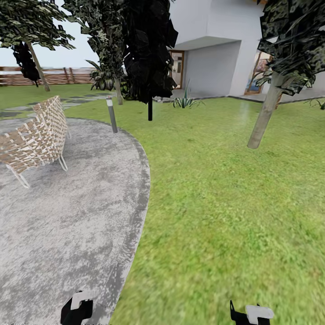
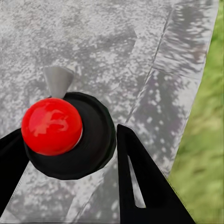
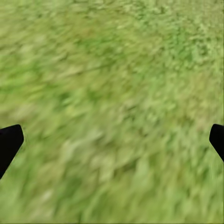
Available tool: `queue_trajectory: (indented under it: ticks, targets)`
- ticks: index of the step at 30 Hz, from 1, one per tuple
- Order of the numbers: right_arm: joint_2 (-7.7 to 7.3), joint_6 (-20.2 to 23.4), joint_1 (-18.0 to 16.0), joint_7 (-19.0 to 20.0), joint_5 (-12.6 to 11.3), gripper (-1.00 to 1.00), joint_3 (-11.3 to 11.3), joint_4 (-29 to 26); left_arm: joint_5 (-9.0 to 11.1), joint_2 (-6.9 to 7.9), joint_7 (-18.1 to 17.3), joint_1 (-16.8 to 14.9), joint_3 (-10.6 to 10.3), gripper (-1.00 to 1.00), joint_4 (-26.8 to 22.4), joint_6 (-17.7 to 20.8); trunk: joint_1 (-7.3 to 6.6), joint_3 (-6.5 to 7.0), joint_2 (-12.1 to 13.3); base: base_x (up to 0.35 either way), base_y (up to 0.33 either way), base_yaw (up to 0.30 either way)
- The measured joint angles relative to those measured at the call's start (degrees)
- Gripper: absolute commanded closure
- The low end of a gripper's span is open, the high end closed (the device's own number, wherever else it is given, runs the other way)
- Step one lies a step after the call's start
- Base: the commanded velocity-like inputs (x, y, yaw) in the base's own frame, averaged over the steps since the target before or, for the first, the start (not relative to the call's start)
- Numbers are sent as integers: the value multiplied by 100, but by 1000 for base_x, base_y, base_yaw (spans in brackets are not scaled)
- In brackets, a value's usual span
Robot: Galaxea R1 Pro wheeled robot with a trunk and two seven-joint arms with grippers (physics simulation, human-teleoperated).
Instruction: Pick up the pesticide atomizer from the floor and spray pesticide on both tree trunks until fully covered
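Observation:
In the left wrist view, the pesticide atomizer (image 2: 95, 135) has a round black body, a glossy red ball on top and a grey cone nozzle. My left gripper (image 2: 65, 140) is shut on it, one black finger on each side, above the grey paving. The head view has my left gripper (image 1: 76, 309) at the bottom edge over the paving rim and my right gripper (image 1: 250, 313) low over the grass. In the right wrist view my right gripper (image 3: 112, 140) stands open and holds nothing. A tree with a pale leaning trunk (image 1: 265, 118) rises ahead at the right; another leaning trunk (image 1: 38, 67) stands far left by the fence.
A grey paved patch (image 1: 67, 216) covers the left, with a woven wicker chair (image 1: 38, 135) on it and a thin grey lamp post (image 1: 111, 115) at its far rim. Dark narrow trees (image 1: 149, 58) and a white house (image 1: 212, 49) stand behind. Open lawn (image 1: 216, 189) stretches ahead.

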Motion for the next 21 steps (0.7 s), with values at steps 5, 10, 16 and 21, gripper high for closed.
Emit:
queue_trajectory:
  ticks: [5, 10, 16, 21]
  targets:
    - [0, -1, 0, 0, 0, -100, 0, 0, 1, 0, -3, 0, -6, 100, -13, -10, -1, 24, 1, 0, 0, 245]
    - [0, -8, 0, 0, 0, -100, 1, 0, 8, -7, -4, 1, -1, 100, -18, -14, -4, 47, 1, 257, 0, 246]
    - [0, -8, 0, 7, 0, -100, 1, 0, 17, -1, -3, 6, 6, 100, 19, -17, -4, 75, 1, 337, 0, 246]
    - [0, -9, 0, 9, 0, -100, 1, 0, 17, 0, -3, 9, 6, 100, 26, -18, -4, 98, 1, 339, 0, 246]
